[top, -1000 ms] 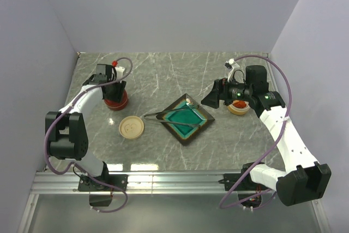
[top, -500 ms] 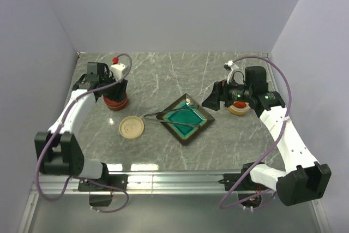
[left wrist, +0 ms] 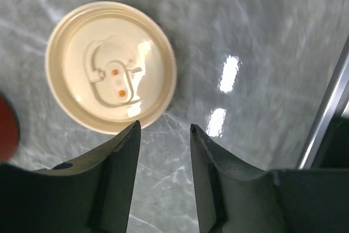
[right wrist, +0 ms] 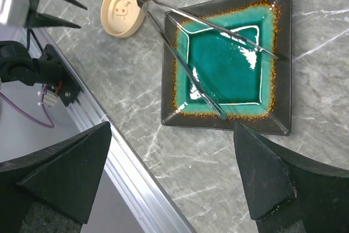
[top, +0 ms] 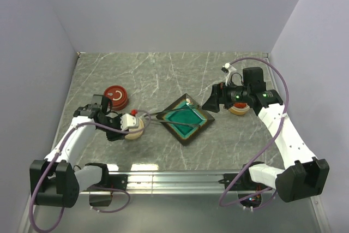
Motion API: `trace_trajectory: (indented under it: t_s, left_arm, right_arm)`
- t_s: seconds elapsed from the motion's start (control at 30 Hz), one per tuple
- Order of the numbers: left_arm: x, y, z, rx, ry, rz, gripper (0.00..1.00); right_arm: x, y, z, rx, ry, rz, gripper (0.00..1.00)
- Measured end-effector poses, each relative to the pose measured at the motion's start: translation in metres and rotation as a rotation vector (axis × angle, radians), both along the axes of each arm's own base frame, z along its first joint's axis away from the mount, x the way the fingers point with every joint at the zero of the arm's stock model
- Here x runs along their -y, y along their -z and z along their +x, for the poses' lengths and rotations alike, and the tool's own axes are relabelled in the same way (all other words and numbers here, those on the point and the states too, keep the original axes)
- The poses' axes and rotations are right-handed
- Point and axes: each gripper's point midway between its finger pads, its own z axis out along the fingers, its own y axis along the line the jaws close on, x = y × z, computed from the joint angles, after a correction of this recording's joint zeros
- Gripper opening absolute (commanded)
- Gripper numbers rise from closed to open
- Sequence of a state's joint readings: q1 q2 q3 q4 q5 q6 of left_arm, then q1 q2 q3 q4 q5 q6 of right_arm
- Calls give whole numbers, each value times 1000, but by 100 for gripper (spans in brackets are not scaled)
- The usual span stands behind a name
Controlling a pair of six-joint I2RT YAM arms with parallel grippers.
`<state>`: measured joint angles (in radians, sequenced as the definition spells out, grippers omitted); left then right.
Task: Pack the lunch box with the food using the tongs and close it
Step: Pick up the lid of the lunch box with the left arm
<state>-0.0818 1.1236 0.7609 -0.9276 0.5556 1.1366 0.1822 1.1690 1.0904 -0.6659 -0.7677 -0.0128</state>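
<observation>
- My left hand hangs low over the front-left part of the bench. Its fingers are partly spread, with only bare bench between them, so it grips nothing.
- A cream round lid lies flat just ahead of those fingertips. I cannot tell whether they touch it.
- The tongs lie across the green dish at mid-bench. Their two tips rest on the dish, and the joined end pokes out past the dish's left corner towards the lid. I judge that this overhang leaves the end free to pinch.
- From my left hand, the joined end sits just beyond the lid, towards the right edge of the bench. It is near but not within the fingers.
- My right hand is spread wide and empty, between the dish and the right edge. It sits beside a small cream tub holding orange-red food, probably waiting there to steady it.
- A red round container stands towards the left edge, behind my left hand.
- I cannot see the egg-shaped piece.
</observation>
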Motion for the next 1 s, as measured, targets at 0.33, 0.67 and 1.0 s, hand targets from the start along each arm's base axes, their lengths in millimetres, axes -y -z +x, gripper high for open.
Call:
trace_trajectory:
  t_s: [0.33,0.67,1.0]
  left_arm:
    - [-14,34,1,84,330,131,42]
    - [-10,53,13,125,402,162,32]
    - [-9,63,11,157,449,192,16]
  right_arm:
    - [0,0,-1,-3,2,-3,100]
    - [2,2,0,-1,6,-11,100]
    - [2,2,0,-1,9,-13,100]
